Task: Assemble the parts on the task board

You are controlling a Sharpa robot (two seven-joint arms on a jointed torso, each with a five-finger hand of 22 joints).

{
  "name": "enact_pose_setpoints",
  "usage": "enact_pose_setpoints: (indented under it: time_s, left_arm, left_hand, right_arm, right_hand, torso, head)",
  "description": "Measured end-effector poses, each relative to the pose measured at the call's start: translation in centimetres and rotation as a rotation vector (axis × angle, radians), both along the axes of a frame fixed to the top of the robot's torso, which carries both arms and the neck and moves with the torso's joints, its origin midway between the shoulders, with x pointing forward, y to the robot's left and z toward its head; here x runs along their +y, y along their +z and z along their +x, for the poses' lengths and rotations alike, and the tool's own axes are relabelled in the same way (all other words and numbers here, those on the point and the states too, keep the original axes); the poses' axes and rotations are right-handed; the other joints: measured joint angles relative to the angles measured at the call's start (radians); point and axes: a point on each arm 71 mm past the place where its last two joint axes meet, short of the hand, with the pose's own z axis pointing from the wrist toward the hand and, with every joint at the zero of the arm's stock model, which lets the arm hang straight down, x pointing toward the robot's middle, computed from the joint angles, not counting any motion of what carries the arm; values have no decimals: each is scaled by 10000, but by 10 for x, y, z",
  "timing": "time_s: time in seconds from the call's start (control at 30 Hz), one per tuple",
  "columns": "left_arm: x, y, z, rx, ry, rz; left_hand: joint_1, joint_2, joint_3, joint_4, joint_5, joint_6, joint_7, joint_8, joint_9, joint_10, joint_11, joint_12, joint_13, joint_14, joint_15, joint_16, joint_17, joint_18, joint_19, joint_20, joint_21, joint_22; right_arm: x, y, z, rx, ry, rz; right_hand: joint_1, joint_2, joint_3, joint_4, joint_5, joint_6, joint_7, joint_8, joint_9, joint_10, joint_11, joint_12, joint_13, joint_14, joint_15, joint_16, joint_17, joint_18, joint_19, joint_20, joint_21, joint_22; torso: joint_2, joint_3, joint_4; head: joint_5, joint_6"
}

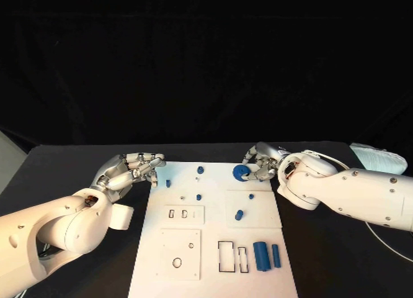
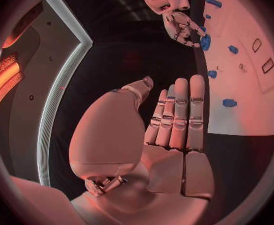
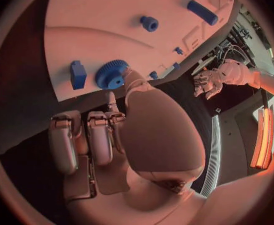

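The white task board point(image 1: 216, 248) lies in the middle of the black table. My right hand point(image 1: 260, 162) is at the board's far edge and pinches a blue gear point(image 1: 241, 172) between thumb and a finger; the gear point(image 3: 112, 75) sits at the thumb tip beside a small blue block point(image 3: 78, 74). My left hand point(image 1: 135, 169) hovers at the board's far left corner, its fingers point(image 2: 177, 115) straight and side by side, holding nothing. Small blue pegs point(image 1: 198, 197) stand on the board, and two blue cylinders point(image 1: 267, 256) lie near its right side.
Empty rectangular slots point(image 1: 226, 256) and a round hole point(image 1: 177, 262) mark the near half of the board. A pale bundle point(image 1: 378, 158) lies at the far right of the table, and a grey object point(image 1: 1, 155) stands at the left edge.
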Motion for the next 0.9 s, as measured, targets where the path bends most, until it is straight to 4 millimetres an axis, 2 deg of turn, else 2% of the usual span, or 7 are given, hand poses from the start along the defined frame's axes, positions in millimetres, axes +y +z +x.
enact_pose_setpoints:
  time_s: [0.23, 0.33, 0.53, 0.77, 0.83, 0.9]
  left_arm:
    - [0, 0, 0, 0, 1, 2]
    - [1, 0, 0, 2, 6, 5]
    - [1, 0, 0, 4, 8, 8]
    - [1, 0, 1, 8, 17, 14]
    - [1, 0, 1, 9, 18, 15]
    - [1, 0, 1, 10, 18, 16]
  left_hand:
    - [0, 0, 28, 28, 0, 0, 0, 0, 11, 0, 0, 0, 0, 0, 0, 59, -9, 1, 0, 0, 42, 14]
    - [0, 0, 28, 28, 0, 0, 0, 0, 11, 0, 0, 0, 0, 0, 0, 59, -8, 1, 0, 0, 42, 14]
    - [0, 0, 46, 10, 0, 0, 0, 0, 10, 0, 0, 0, 0, 0, 0, 59, -8, 0, -22, -21, 42, 13]
    - [0, 0, 57, -1, 0, 0, -1, 0, 9, 0, 0, 0, 0, 0, 0, 59, -8, 1, -37, -37, 42, 12]
    - [0, 0, 57, -1, 0, 0, 0, 0, 9, 0, 0, 0, 0, 0, 0, 59, -8, 0, -37, -37, 41, 12]
    - [0, 0, 56, -1, 0, 0, -1, 0, 9, 1, 0, 0, 0, 0, 0, 59, -8, 0, -37, -37, 42, 11]
  right_arm:
    - [2, -4, 1, 106, -79, -1]
    - [2, -4, 2, 120, -116, -8]
    - [3, -4, 3, 118, -155, -8]
    - [3, -4, 3, 105, -174, -11]
    - [3, -4, 3, 92, -168, -6]
    - [4, -4, 2, 65, -151, 0]
  right_hand:
    - [2, -2, 111, -24, 116, 82, -82, 79, -15, 0, 0, 39, -1, 0, 0, 12, -1, 1, 0, 0, 0, -1]
    - [2, -2, 111, -24, 116, 120, -44, 79, -14, -1, 0, 39, -1, 0, 0, 39, -1, 1, 0, 0, -1, -1]
    - [4, 0, 275, -26, 157, 253, -106, 127, -46, -1, 0, 38, -2, 1, 0, 39, -2, 1, 0, 0, -1, -1]
    - [163, 157, 978, -56, 147, 740, -217, 184, -196, 23, -85, 38, -3, 0, -7, 39, -3, 2, 0, 0, -2, -2]
    - [164, 157, 1271, -72, 125, 916, -261, 172, -260, 39, -153, 77, -3, -1, -101, 39, -3, 3, 0, 0, -2, -2]
    - [165, 156, 1565, -92, 79, 1084, -294, 181, -307, 16, -199, 77, -3, 0, -115, 39, -4, 2, -2, -17, -3, -2]
  torso:
    - [2, 8, 0]
    - [2, 14, -6]
    - [1, 16, -8]
    - [-3, 19, -12]
    - [-4, 20, -15]
    - [-5, 20, -17]
  head:
    - [38, -47]
    - [50, -59]
    - [58, -84]
    - [82, -116]
    - [92, -116]
    - [98, -114]
